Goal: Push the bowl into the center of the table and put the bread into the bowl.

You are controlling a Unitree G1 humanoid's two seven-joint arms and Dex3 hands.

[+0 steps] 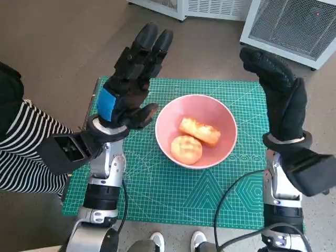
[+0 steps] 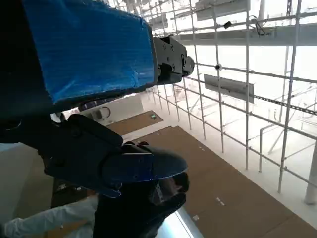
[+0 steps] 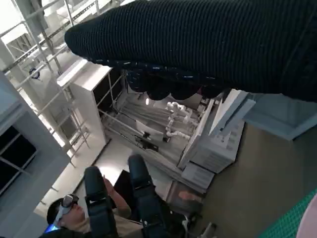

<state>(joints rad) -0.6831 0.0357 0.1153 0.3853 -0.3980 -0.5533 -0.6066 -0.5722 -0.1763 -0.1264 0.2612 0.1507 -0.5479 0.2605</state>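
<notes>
A pink bowl [image 1: 226,118] sits near the middle of the green cutting mat [image 1: 173,194]. Two pieces of bread lie in it: an oblong one [image 1: 199,131] and a round one [image 1: 186,149]. My left hand [image 1: 128,86] is raised above the mat's left side, beside the bowl, fingers spread, holding nothing. My right hand [image 1: 278,86] is raised to the right of the bowl, empty, fingers extended upward. In the left wrist view the blue-taped back of the left hand [image 2: 89,49] fills the upper left. The right wrist view shows the glove [image 3: 208,44] and the left hand's fingers [image 3: 141,196].
White machines [image 1: 294,26] stand on the floor beyond the mat. A person in a striped sleeve [image 1: 23,152] is at the left; shoes [image 1: 176,241] show at the near edge. A person wearing a headset [image 3: 69,210] appears in the right wrist view.
</notes>
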